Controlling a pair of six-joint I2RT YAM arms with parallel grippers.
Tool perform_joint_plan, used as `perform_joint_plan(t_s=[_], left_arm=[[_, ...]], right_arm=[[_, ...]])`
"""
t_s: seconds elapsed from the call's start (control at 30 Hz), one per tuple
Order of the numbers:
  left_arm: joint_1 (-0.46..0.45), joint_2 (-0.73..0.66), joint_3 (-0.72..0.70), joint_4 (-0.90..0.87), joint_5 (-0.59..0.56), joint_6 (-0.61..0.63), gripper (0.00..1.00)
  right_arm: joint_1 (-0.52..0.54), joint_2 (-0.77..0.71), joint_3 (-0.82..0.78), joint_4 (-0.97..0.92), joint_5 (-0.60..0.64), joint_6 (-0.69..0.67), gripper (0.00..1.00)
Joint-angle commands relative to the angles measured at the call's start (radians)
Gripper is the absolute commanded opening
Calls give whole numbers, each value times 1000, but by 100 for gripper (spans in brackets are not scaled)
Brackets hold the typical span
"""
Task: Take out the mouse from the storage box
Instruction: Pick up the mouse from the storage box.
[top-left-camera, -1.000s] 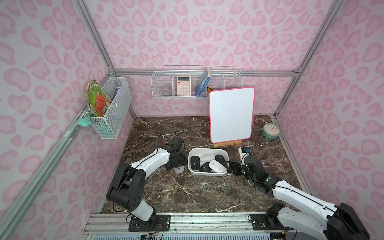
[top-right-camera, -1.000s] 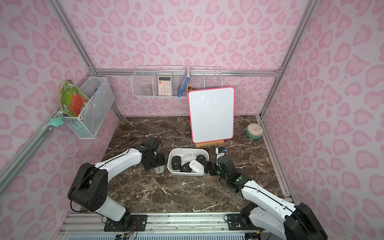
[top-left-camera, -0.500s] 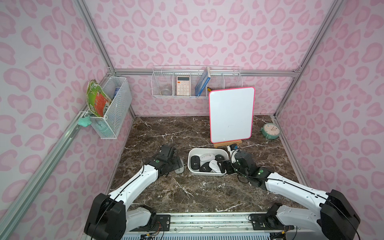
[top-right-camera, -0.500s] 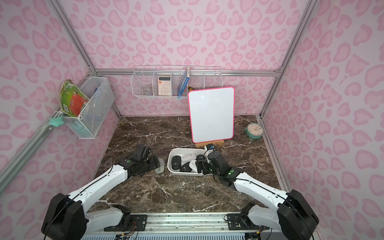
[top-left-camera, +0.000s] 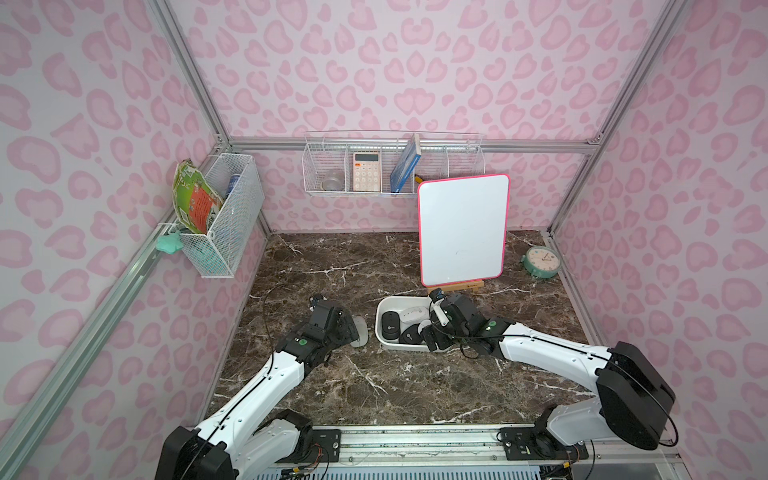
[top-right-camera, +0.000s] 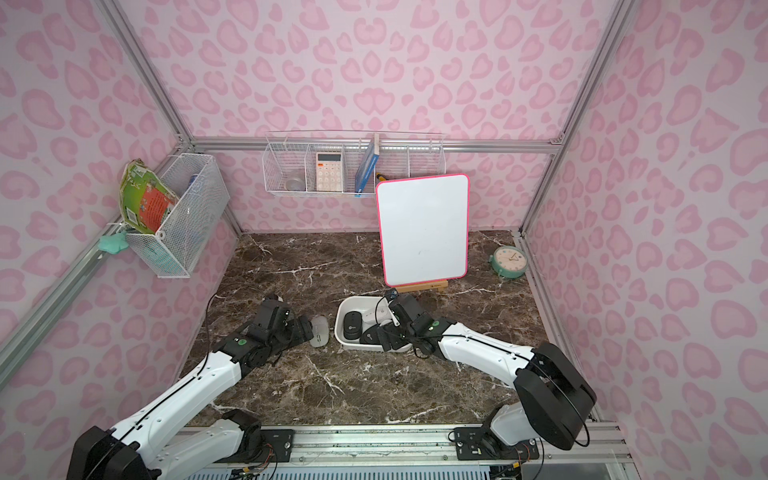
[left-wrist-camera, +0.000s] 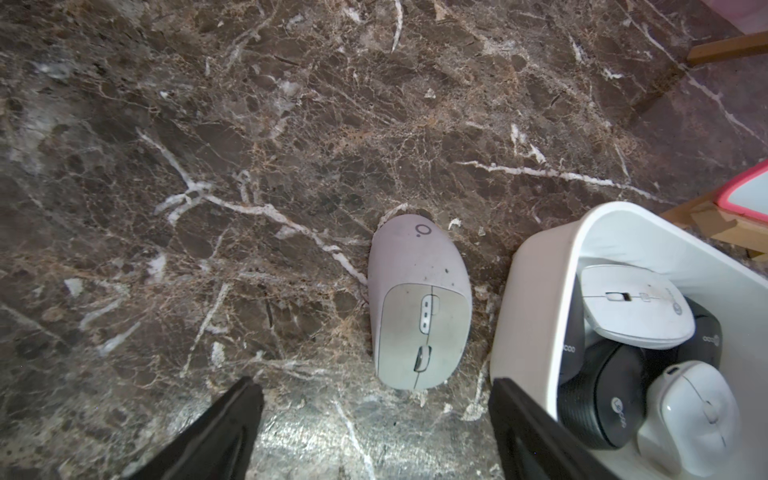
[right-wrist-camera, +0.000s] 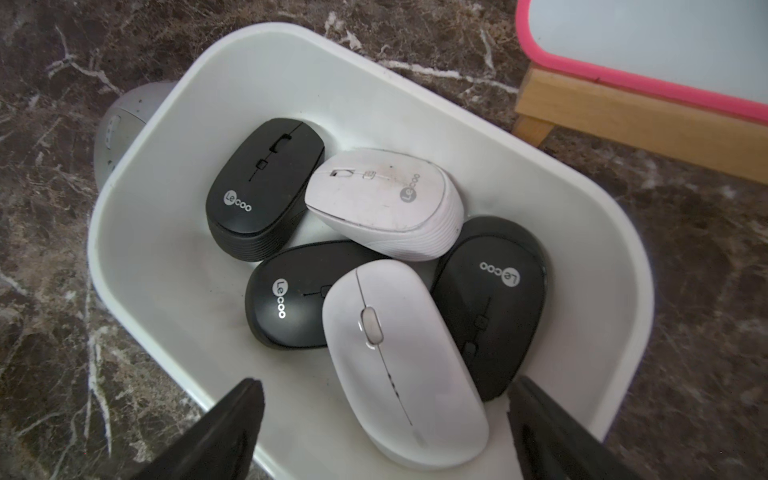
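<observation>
Left fingers have spread, leaving the grey mouse on the desk at frame centre: one out. Right fingers hover spread over the storage box.

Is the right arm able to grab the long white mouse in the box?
Probably yes. The right gripper hangs open over the long white mouse, which lies on top in the storage box, nothing covering it.

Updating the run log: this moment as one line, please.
left gripper: open, empty | grey mouse: on table beside storage box | right gripper: open, over white mouse in storage box
</observation>
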Motion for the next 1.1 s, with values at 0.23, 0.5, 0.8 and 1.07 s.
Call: perform_joint_plan(t_s=[0.23,0.5,0.8,1.07], left_arm=[[1,-22,-16,2,-24,20,91],[1,-42,-45,15,-42,21,92],[1,-36,-38,7,-60,18,92],[1,-53,-48,6,-63,15,92]], right_arm=[[0,127,133,-115,32,-63,95],[1,209,199,-168,24,-75,94],[0,229,198,-195,108,-64,91],[-13,218,214,-215,161,-32,82]])
